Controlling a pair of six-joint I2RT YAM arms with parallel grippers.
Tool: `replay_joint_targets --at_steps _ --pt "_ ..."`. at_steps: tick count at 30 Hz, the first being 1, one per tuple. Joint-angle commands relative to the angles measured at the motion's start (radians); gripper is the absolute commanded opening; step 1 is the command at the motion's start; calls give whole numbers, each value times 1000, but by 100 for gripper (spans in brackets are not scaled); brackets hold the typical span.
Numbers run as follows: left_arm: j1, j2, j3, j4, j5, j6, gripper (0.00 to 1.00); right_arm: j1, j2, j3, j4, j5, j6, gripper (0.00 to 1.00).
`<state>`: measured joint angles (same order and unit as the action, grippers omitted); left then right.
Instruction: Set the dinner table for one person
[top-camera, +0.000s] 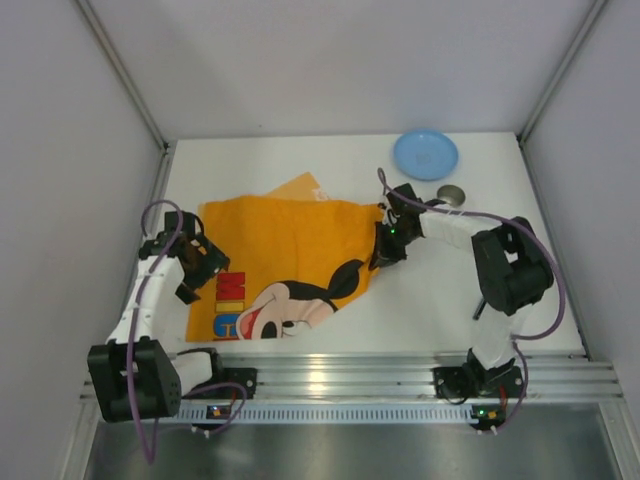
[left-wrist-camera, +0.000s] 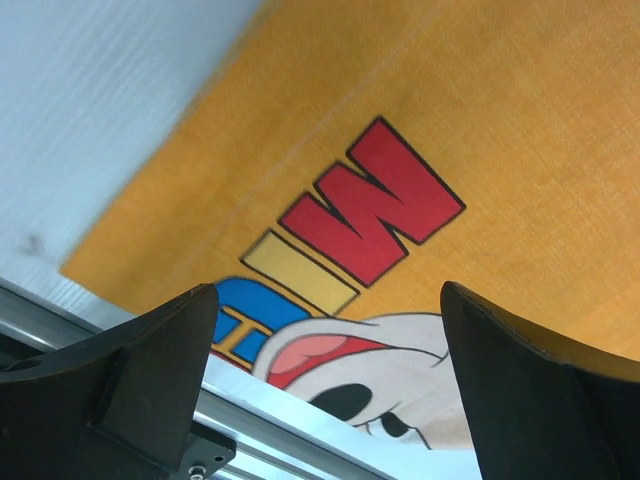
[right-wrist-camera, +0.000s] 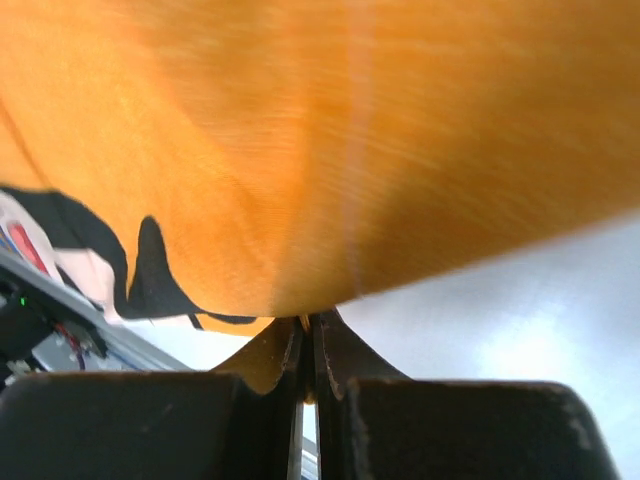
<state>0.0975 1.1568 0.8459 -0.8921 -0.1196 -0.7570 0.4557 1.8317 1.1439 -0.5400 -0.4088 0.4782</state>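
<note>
One large, flat, matte white rectangular tabletop, the dinner table (top-camera: 450, 300), fills the floor of the grey-walled enclosure, running from the aluminium rail (top-camera: 330, 375) at the near edge to the back wall. On its left and middle part lies an orange cloth placemat with a printed cartoon mouse and red, yellow and blue letters (top-camera: 290, 250), set slightly askew; a paler orange flap shows past its far edge. Right gripper (top-camera: 385, 250) is at the placemat's right edge. Right wrist view: its fingers are pressed together with the orange cloth (right-wrist-camera: 350, 130) pinched between their tips (right-wrist-camera: 308, 325), the fabric rising from the pinch and the white surface showing beside it. Left gripper (top-camera: 200, 262) sits at the placemat's left edge, near the letters. Left wrist view: both black fingers stand wide apart (left-wrist-camera: 328, 295) with nothing between them, the printed cloth (left-wrist-camera: 480, 130) below; whether they touch the fabric I cannot tell. Far right on the tabletop, well apart from the placemat, lies a round light-blue plate (top-camera: 426, 154). Just in front of it is a small round metallic cup (top-camera: 452, 194), partly hidden by the right arm.
</note>
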Motion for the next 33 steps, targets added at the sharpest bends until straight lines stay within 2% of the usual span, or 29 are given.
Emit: replay_joint_targets --at_steps 1,5,10,12,14,17,20,26,30,33 --pt "5 -3 -20 28 80 -8 98 -103 -61 2 -66 77 -38 0" --pt "4 -31 -68 41 162 -13 94 -216 -113 -73 -89 172 -23 0" --pt "-39 -22 -143 42 264 25 93 -284 -195 -187 -95 281 20 0" --pt "-94 0 -174 67 322 21 93 -290 -215 -214 -94 304 30 0" --pt "-201 10 -208 91 342 -2 93 -292 -222 -226 -95 311 40 0" --pt "-315 41 -208 87 331 -40 93 -293 -230 -239 -97 314 43 0" --pt "-355 26 -199 38 273 -57 92 -298 -242 -245 -101 318 45 0" --pt "-354 -89 -225 -42 137 -96 92 -325 -293 -257 -115 318 40 0" --pt "-354 -83 -228 -38 95 -107 92 -350 -325 -277 -124 317 22 0" --pt "-355 -54 -238 -18 115 -104 90 -361 -339 -297 -126 315 10 0"
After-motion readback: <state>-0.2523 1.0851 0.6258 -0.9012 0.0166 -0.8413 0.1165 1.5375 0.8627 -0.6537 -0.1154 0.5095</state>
